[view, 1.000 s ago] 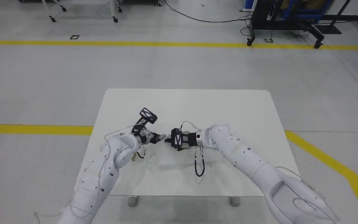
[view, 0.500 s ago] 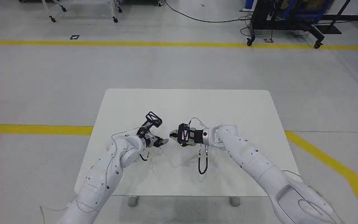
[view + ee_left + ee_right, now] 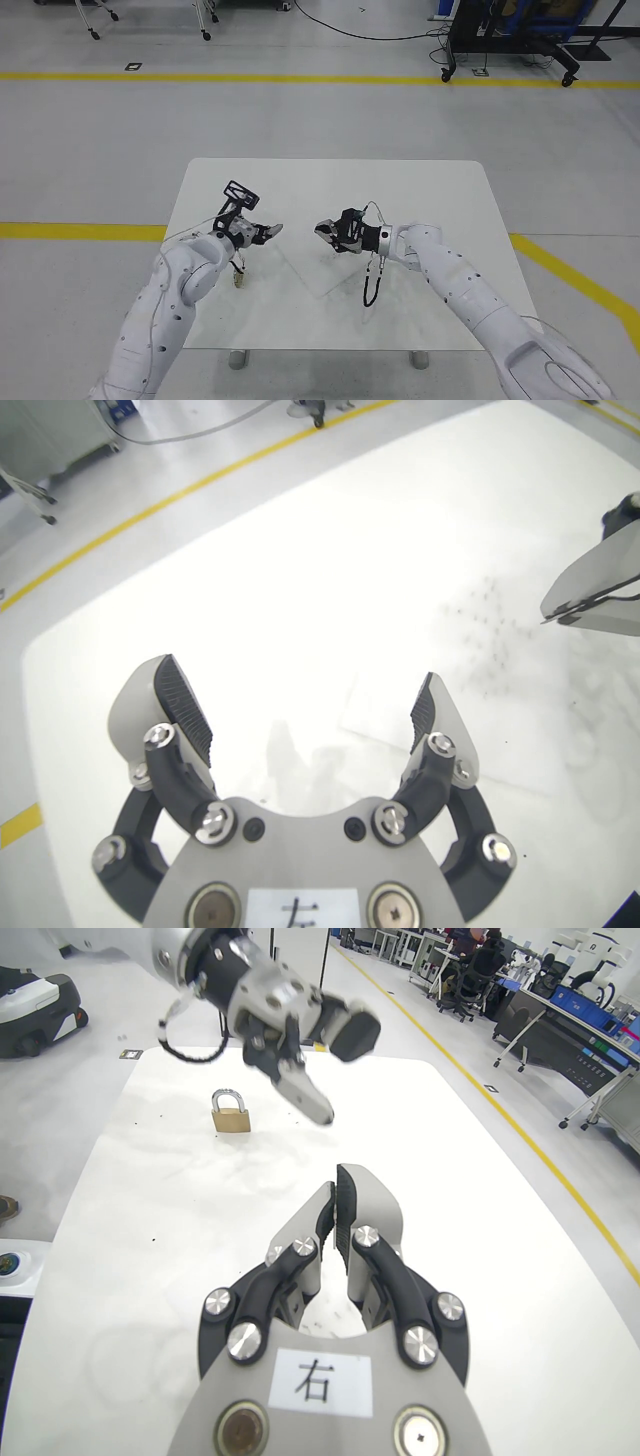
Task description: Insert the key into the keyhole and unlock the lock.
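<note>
The top camera looks down on the whole table (image 3: 430,190); the wrist cameras skim it closely, the right one facing the left gripper (image 3: 312,1105).

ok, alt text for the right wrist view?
The right gripper, shut, hovers over a white table. Beyond it a brass padlock sits on the table with its shackle closed, and the left gripper hangs in the air beside it.

White round-cornered table (image 3: 430,190) on glossy pale-grey floor (image 3: 300,120). One yellow line (image 3: 300,77) across floor beyond table; second yellow line (image 3: 80,231) meets table from either side. Farther back, black cable (image 3: 350,33) and dark wheeled frame (image 3: 510,45). Beyond, office chairs (image 3: 470,973) and workbenches (image 3: 530,1023). Bright, even light; soft glare on tabletop.
</note>
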Robot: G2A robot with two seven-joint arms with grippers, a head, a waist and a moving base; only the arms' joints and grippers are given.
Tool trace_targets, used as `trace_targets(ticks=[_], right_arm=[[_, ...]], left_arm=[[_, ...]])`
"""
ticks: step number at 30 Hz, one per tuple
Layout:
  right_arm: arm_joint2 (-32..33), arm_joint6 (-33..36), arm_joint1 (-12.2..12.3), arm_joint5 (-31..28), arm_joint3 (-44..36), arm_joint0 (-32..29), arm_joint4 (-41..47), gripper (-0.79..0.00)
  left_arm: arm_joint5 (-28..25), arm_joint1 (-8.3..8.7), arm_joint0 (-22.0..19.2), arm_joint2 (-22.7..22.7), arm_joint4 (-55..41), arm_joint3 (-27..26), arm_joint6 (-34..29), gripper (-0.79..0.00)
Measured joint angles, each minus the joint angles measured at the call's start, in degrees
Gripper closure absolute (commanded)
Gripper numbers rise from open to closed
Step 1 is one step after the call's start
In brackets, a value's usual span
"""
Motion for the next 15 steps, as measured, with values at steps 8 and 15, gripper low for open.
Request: trace_targets(ticks=[8, 15], right_arm=[[-0.04, -0.01, -0.01, 0.03, 0.01, 0.02, -0.06, 0.0], [1.8, -1.07, 0.0, -1.02, 1.0, -1.37, 5.13, 0.0]], left_arm=[[0.1, 0.05, 0.15, -0.18, 0.08, -0.38, 0.05, -0.785], [0.27, 0.0, 0.44, -0.05, -0.29, -0.79, 0.78, -0.785]])
